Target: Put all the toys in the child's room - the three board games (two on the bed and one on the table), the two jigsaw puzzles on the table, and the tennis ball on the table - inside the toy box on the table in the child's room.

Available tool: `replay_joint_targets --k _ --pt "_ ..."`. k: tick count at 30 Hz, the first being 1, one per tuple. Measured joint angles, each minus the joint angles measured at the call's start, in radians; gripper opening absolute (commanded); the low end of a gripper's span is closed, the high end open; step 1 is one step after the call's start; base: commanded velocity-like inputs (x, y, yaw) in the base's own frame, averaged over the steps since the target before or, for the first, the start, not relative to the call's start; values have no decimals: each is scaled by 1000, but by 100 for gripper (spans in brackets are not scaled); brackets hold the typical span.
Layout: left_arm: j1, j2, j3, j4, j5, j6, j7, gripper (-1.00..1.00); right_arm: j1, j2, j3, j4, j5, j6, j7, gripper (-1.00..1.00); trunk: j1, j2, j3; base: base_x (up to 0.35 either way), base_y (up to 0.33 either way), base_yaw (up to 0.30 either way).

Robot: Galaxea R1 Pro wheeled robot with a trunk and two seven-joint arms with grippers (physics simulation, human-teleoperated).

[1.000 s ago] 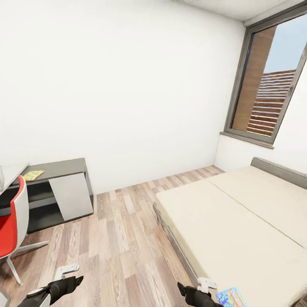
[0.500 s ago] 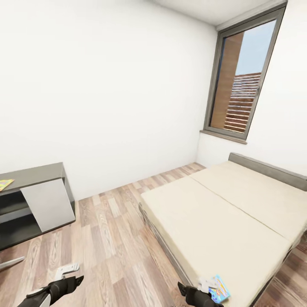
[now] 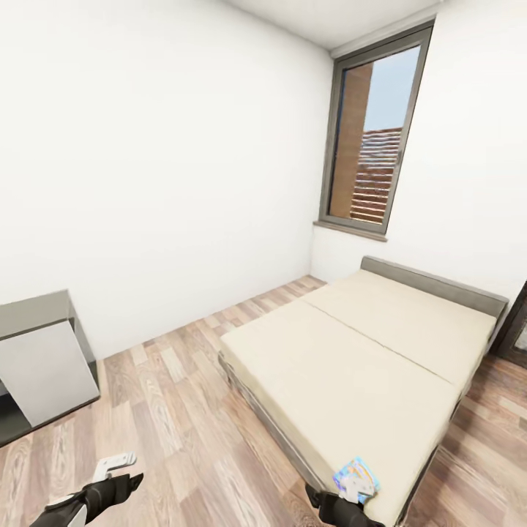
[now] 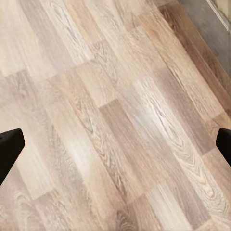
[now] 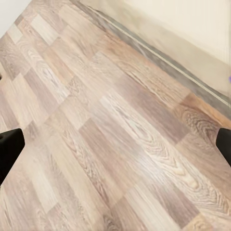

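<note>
The bed (image 3: 351, 366), a low cream mattress in two sections, fills the right half of the head view. One board game (image 3: 356, 477), a blue printed box, lies on the bed's near corner, partly covered by my right arm. My right gripper (image 3: 342, 501) hangs just in front of that corner, over the floor; the right wrist view shows its fingertips (image 5: 10, 144) wide apart and open, with nothing between them. My left gripper (image 3: 116, 477) hangs low at the left, also open over bare planks (image 4: 115, 125). The table's lower dark-grey section (image 3: 36, 311) is at the left edge.
Light wood-plank floor (image 3: 183, 410) runs between the desk and the bed. White walls close the room, with a tall grey-framed window (image 3: 369, 139) above the bed's far end. The bed's side rail (image 5: 159, 53) crosses the right wrist view. A dark door edge (image 3: 516, 329) is at far right.
The whole view has swung to the right, so the camera turned: the red chair and the puzzle on the desk have left the picture, and the whole bed now shows. Both arms hold their pose.
</note>
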Motion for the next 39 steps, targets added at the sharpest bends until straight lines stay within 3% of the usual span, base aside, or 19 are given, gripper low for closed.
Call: replay_joint_targets --k 23,39 --pt "0 0 0 0 0 -1 -3 100 0 -2 -2 0 -1 2 1 100 0 0 0 0 260 -280" --pt "0 0 2 0 2 -2 -5 100 0 -4 -2 0 -2 4 1 100 0 0 0 0 37 -280"
